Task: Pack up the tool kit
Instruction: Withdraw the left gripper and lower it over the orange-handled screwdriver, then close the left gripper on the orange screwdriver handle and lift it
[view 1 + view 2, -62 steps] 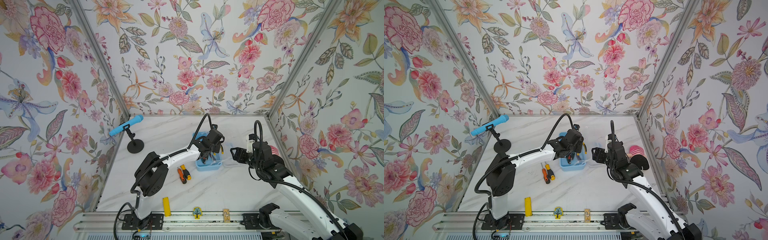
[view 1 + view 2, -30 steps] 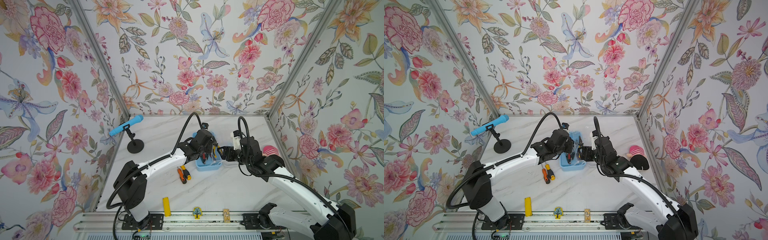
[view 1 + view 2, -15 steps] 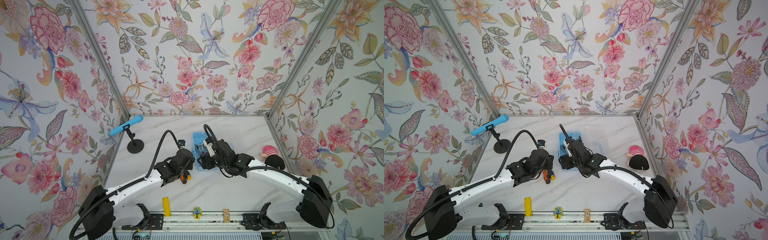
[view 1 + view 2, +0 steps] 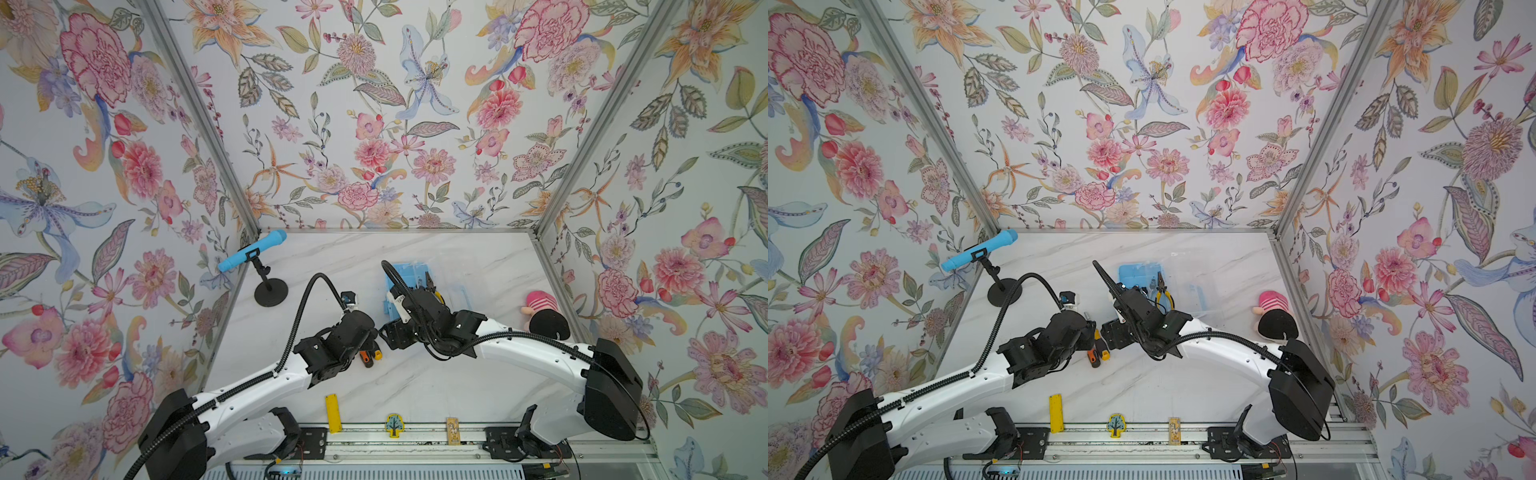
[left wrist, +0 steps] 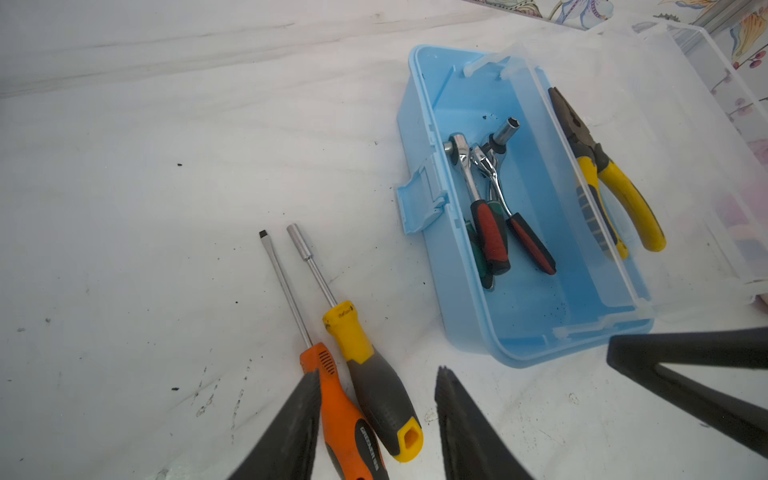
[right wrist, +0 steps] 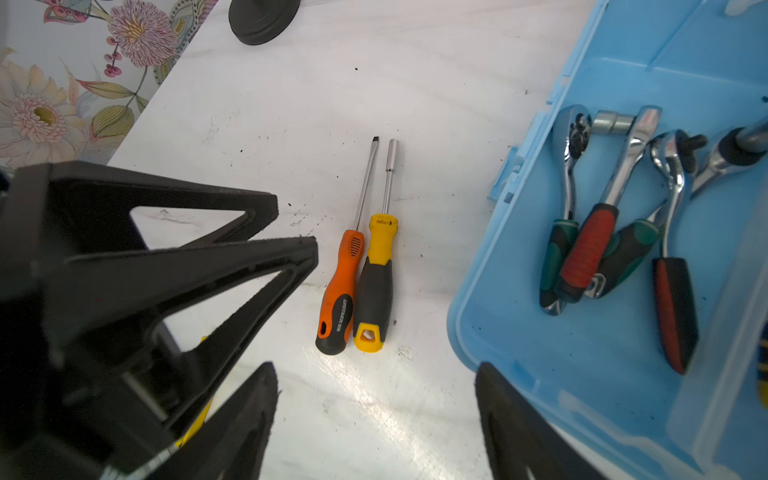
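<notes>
Left gripper (image 5: 378, 372) hovers near screwdrivers (image 5: 348, 328), tips pointing rearward.

Position change, arms: the left gripper (image 5: 379, 371) no longer hangs over the light-blue plastic rectangular box (image 4: 401, 272). It has withdrawn toward the near edge of the white marble table (image 4: 457, 382). It now sits low over the orange-handled flat screwdriver (image 5: 347, 419) and the yellow-and-grey-handled nut driver (image 5: 376, 386), jaws apart with both handles between them. Its arm, earlier arched high, lies stretched low.

The right gripper (image 6: 377, 365) has crossed from the box's right side to just beside the left gripper, jaws wide apart and empty.

The yellow-handled pliers (image 4: 1165, 296), earlier partly hidden by the arms, show along the box's hinged side.
</notes>
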You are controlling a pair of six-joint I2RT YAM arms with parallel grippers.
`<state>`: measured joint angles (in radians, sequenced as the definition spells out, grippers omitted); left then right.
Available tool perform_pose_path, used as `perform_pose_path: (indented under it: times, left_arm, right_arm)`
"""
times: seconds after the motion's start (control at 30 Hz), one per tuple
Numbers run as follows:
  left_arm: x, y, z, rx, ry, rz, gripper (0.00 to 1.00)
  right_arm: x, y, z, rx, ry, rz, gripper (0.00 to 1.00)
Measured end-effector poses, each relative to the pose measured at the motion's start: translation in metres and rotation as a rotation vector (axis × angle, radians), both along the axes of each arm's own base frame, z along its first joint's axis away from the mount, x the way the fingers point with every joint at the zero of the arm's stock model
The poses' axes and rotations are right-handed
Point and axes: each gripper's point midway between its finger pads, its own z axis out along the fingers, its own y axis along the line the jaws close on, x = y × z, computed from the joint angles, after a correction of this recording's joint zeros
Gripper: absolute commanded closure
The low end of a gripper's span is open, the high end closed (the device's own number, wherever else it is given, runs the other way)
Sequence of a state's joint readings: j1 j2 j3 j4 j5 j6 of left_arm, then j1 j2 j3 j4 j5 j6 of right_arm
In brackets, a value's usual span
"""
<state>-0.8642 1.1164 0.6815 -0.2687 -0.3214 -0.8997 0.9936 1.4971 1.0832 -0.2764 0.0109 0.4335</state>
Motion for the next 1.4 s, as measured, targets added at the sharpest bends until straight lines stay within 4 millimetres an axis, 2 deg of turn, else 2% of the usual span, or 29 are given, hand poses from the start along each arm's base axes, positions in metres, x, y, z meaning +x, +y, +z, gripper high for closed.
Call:
perform_pose_path:
  times: [0.27, 0.37, 0.57, 0.8, 0.97, 1.2, 1.4]
  left_arm:
    - [-0.001, 0.001, -0.031, 0.044, 0.075, 0.031, 0.47]
    - [-0.006, 0.007, -0.049, 0.067, 0.113, 0.046, 0.43]
    - [-0.013, 0.014, -0.077, 0.102, 0.174, 0.066, 0.43]
    - [-0.01, 0.013, -0.089, 0.081, 0.193, 0.075, 0.45]
    - [-0.011, 0.022, -0.102, 0.077, 0.215, 0.096, 0.46]
    - [-0.005, 0.025, -0.108, 0.061, 0.22, 0.116, 0.51]
    - [0.003, 0.019, -0.115, 0.05, 0.214, 0.111, 0.55]
  right_arm:
    - [0.005, -0.005, -0.003, -0.003, 0.005, -0.014, 0.21]
    - [0.009, -0.012, -0.01, -0.008, 0.021, -0.027, 0.21]
    - [0.012, -0.024, -0.026, -0.016, 0.064, -0.04, 0.21]
    - [0.012, -0.023, -0.028, 0.004, 0.08, -0.033, 0.22]
    - [0.013, -0.021, -0.025, 0.029, 0.081, -0.027, 0.23]
    - [0.015, -0.025, -0.026, 0.047, 0.091, -0.038, 0.23]
    - [0.016, -0.026, -0.025, 0.059, 0.096, -0.039, 0.23]
